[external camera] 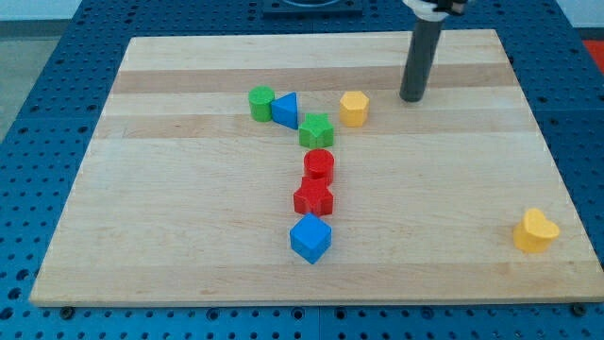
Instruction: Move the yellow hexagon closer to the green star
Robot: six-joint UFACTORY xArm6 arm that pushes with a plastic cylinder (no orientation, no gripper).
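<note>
Approach step: our tip (412, 97) rests on the worktop (189, 236) at 2 o'clock of the yellow hexagon (354, 108), apart from it. The tool is a plain rod, holding nothing. The green star (316, 130) lies at the hexagon's 8 o'clock, just beside it. Next, we judge, the tip pushes toward 8 o'clock.

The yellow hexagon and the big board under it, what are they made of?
The yellow hexagon looks like painted wood or maybe plastic: smooth, even colour, soft sheen, no grain showing, so I can't say which. The board looks like real wood with a light, smooth finish: pale strips with grain lines running across. My tip sits apart, on the view's right of the hexagon.
</note>
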